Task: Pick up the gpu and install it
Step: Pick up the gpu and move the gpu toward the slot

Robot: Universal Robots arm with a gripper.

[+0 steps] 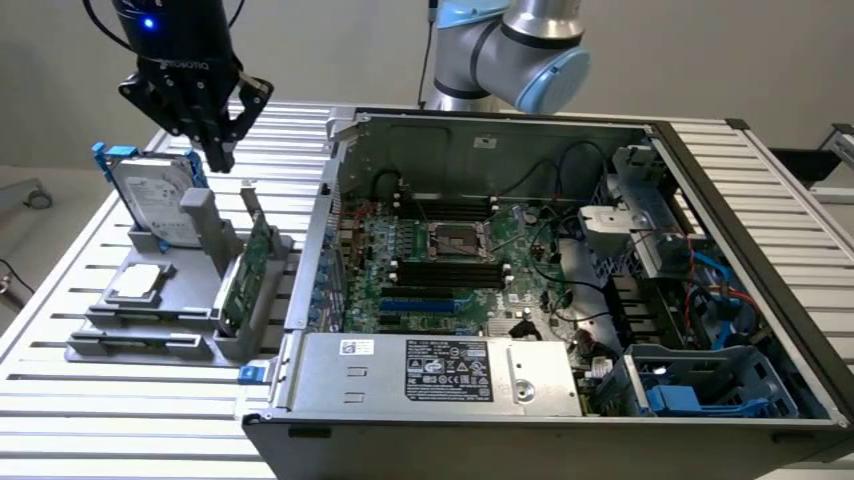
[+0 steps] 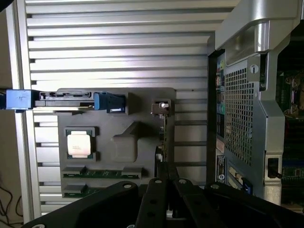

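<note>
The gpu (image 1: 239, 278) stands on edge in a grey fixture (image 1: 160, 325) on the slatted table, at the exterior view's left, beside the open computer case (image 1: 441, 370). Its green board faces the case and its silver bracket end points up. My gripper (image 1: 220, 160) hangs in the air above the far end of the fixture, higher than the card and not touching it, with nothing in it. In the wrist view the gpu (image 2: 163, 130) shows edge-on as a thin strip straight ahead of my gripper (image 2: 167, 190).
The fixture also holds a silver hard drive with blue rails (image 1: 151, 195), a processor chip (image 1: 140, 283) and memory sticks (image 2: 102, 173). Inside the case lie the motherboard (image 1: 447, 250) with blue slots (image 1: 414, 300), cables and a drive cage (image 1: 694, 385).
</note>
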